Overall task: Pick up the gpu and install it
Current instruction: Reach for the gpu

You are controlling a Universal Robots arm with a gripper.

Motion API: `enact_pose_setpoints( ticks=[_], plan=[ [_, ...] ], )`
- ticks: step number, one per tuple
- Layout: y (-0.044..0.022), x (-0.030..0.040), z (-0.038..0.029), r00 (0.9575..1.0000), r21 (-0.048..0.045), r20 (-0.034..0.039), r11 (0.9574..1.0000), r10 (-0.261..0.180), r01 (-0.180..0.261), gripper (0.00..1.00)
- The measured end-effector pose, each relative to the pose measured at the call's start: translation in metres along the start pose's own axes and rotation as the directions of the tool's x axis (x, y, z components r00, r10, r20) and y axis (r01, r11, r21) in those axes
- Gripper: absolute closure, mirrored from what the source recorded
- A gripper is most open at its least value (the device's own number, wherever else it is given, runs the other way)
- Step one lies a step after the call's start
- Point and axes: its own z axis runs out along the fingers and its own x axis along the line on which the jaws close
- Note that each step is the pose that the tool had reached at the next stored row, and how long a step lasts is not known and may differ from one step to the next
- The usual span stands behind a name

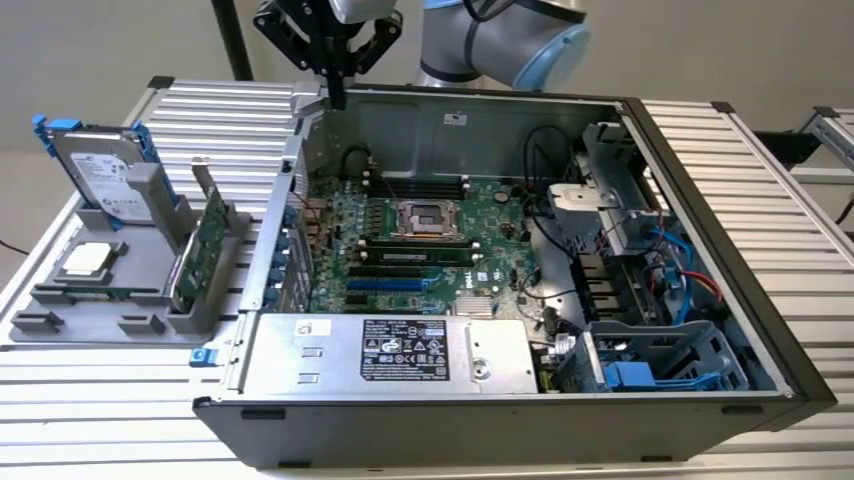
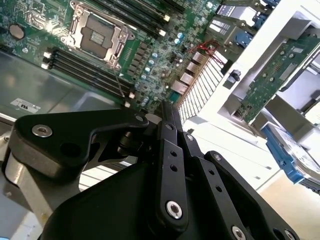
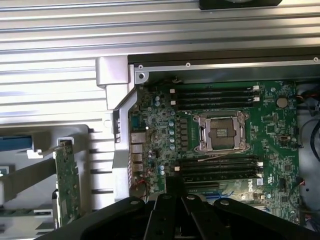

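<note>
Exterior view, gripper: Your gripper (image 1: 338,96) hangs over the far corner of the case (image 1: 467,425), on the exterior view's left. Its jaws are pressed together with nothing between them.
Exterior view, gpu: Your gpu (image 1: 214,245) stands on edge in the grey rack (image 1: 40,325) outside the case, on the exterior view's left, well apart from the gripper.
Exterior view, rack: You also have a drive (image 1: 104,175) upright at its far end.
Exterior view, case: It lies open, with the board (image 1: 501,260) and its socket (image 1: 427,217) exposed.
Second wrist view, gripper: You see the gripper (image 2: 167,106) with its tips meeting, empty, above the case edge.
Second wrist view, gpu: The gpu (image 2: 272,75) sits green face out in the rack, beyond the case wall, with the drive (image 2: 292,155) near it.
Second wrist view, board: The board (image 2: 155,50) and socket (image 2: 97,35) lie past the fingertips.
First wrist view, gripper: Your gripper (image 3: 175,184) is over the board (image 3: 270,125), closed on nothing.
First wrist view, gpu: The gpu (image 3: 67,180) stands edge-up outside the case wall, apart from the gripper.
First wrist view, socket: The socket (image 3: 220,132) sits between the memory slots.
</note>
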Motion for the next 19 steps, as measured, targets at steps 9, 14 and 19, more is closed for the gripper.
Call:
enact_pose_setpoints(
  ticks=[9,14,19],
  plan=[
    [-0.0004,0.0061,-0.0002,1.0000,0.0001,0.0000,1.0000,0.000,0.000,1.00],
    [-0.0007,0.0097,-0.0003,1.0000,0.0001,-0.0001,1.0000,0.000,0.000,1.00],
    [-0.0009,0.0129,-0.0003,1.0000,0.0000,0.0000,1.0000,0.000,0.000,1.00]
  ],
)
